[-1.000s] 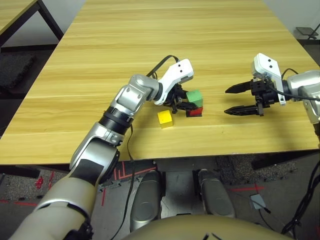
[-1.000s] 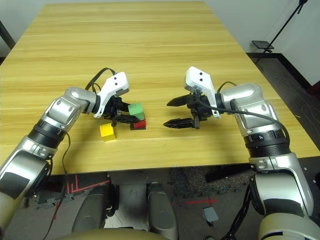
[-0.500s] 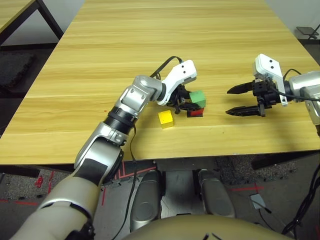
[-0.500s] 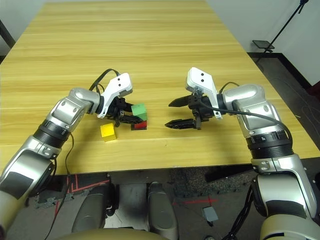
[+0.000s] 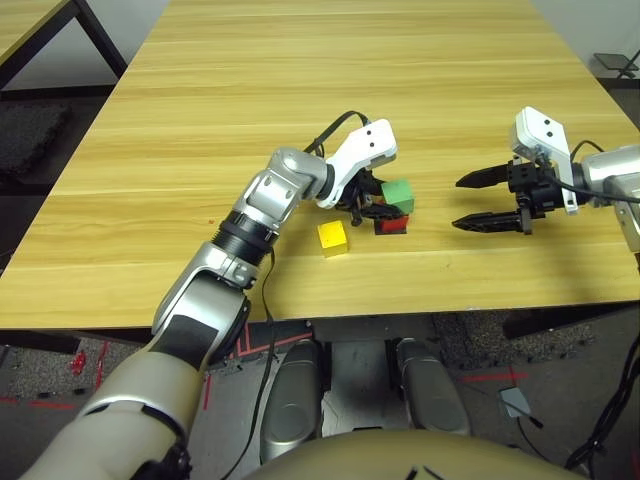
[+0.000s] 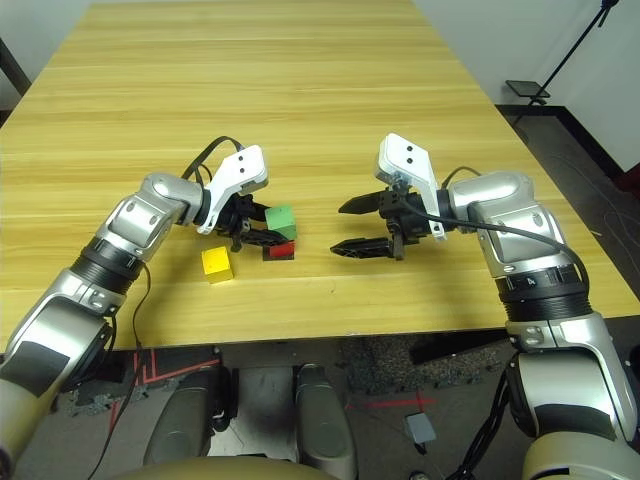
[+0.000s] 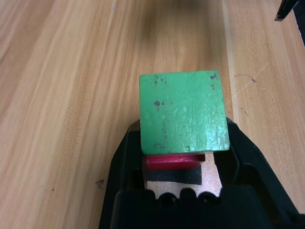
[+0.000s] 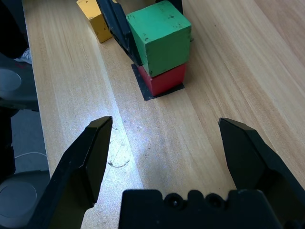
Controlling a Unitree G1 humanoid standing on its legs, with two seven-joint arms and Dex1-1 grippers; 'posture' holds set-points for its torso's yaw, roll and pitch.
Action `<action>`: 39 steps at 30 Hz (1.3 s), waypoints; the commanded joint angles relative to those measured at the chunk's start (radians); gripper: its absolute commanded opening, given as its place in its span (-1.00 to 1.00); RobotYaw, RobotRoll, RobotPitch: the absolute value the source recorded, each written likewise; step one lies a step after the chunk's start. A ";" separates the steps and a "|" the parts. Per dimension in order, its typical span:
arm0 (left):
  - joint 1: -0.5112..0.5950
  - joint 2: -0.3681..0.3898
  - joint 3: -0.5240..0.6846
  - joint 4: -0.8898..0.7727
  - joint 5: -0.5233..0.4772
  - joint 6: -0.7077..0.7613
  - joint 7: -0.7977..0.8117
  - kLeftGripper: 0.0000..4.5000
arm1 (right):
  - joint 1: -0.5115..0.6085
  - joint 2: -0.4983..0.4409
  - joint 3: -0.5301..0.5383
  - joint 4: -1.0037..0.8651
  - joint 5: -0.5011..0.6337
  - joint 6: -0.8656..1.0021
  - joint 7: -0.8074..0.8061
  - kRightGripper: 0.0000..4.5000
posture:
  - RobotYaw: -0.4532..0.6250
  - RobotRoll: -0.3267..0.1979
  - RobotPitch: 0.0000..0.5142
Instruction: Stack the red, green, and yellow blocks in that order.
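Two blocks stacked: green block (image 8: 160, 36) sits on red block (image 8: 167, 79), slightly skewed, over a black patch (image 7: 172, 175) on the table (image 5: 300, 90). Left gripper (image 7: 183, 157) jaws straddle green, whether gripping I can't tell. Yellow block (image 5: 333, 237) lies loose at stack's 8 o'clock. Right gripper (image 5: 490, 201) waits at 3 o'clock, jaws apart, holding nothing. Red mostly hidden under green.
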 commanded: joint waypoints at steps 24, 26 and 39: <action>0.264 0.386 0.148 -0.731 -0.134 0.569 0.116 0.98 | -0.109 0.044 0.042 0.163 -0.031 -0.094 0.037 1.00 | 0.34 0.04 -0.63; 0.301 0.395 0.153 -0.742 -0.138 0.569 0.146 0.98 | -0.120 0.052 0.048 0.180 -0.035 -0.104 0.043 1.00 | 0.35 0.04 -0.63; 0.375 0.371 0.083 -0.678 -0.120 0.442 0.223 0.98 | -0.139 0.066 0.049 0.193 -0.046 -0.104 0.067 1.00 | 0.32 0.00 -0.57</action>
